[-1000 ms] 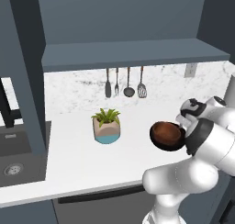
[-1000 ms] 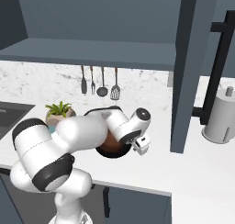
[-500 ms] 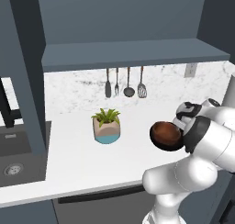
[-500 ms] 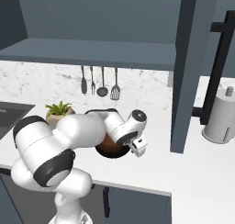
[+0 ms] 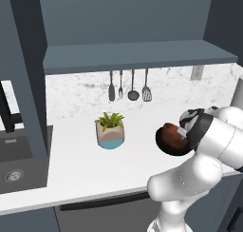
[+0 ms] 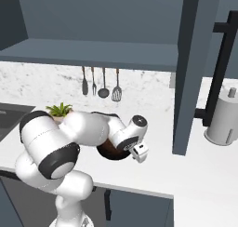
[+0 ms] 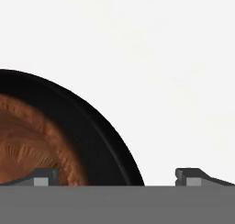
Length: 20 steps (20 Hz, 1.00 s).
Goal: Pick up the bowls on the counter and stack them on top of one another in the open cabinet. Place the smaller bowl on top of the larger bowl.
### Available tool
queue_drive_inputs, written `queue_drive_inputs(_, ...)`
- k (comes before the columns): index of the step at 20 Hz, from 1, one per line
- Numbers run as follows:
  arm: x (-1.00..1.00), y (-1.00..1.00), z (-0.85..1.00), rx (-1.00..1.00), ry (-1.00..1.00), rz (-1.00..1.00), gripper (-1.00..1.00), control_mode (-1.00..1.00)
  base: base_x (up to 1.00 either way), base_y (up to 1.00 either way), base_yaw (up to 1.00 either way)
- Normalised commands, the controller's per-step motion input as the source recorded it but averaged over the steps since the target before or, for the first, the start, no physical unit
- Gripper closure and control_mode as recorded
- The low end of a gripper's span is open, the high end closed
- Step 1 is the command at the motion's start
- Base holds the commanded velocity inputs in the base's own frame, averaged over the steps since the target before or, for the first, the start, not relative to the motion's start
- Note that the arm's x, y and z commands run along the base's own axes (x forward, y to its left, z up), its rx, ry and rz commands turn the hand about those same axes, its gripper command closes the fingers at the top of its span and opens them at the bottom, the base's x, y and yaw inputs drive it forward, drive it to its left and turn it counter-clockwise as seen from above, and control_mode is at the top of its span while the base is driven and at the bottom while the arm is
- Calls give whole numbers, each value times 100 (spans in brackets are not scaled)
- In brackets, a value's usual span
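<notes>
The smaller bowl point(image 5: 170, 139), reddish-brown inside with a dark outer wall, sits on the white counter point(image 5: 80, 164) right of the middle. My gripper point(image 6: 139, 152) hangs open just over the bowl's right edge. In the hand view the bowl point(image 7: 50, 136) fills the lower left, and the gripper point(image 7: 117, 177) straddles its rim: one fingertip point(image 7: 43, 176) is over the brown inside, the other over bare counter. A dark rim, apparently the larger bowl point(image 6: 103, 115), peeks over my forearm. The open cabinet point(image 5: 137, 55) spans above, its shelf bare.
A beige-and-teal plant pot point(image 5: 110, 133) stands left of the bowl. Utensils point(image 5: 128, 86) hang on the marble backsplash. A sink point(image 5: 14, 164) lies at the far left. A tall dark panel point(image 6: 188, 77) and a paper towel roll point(image 6: 224, 116) stand to the right.
The hand has sunk a little toward the brown bowl, jaws still wide. The bowls and the plant pot have not moved.
</notes>
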Motion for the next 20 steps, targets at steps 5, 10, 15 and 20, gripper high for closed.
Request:
queue_drive_inputs(5, 3, 10, -31, -2, 4, 0, 100, -100, 0, 0, 0)
queue_drive_inputs(10, 17, 4, -4, 0, 3, 0, 100, -100, 0, 0, 0)
queue_drive_inputs(15, 4, 10, 0, 0, 0, -2, 100, -100, 0, 0, 0)
queue_drive_inputs(20, -41, 16, 55, 0, -13, -16, 100, -100, 0, 0, 0)
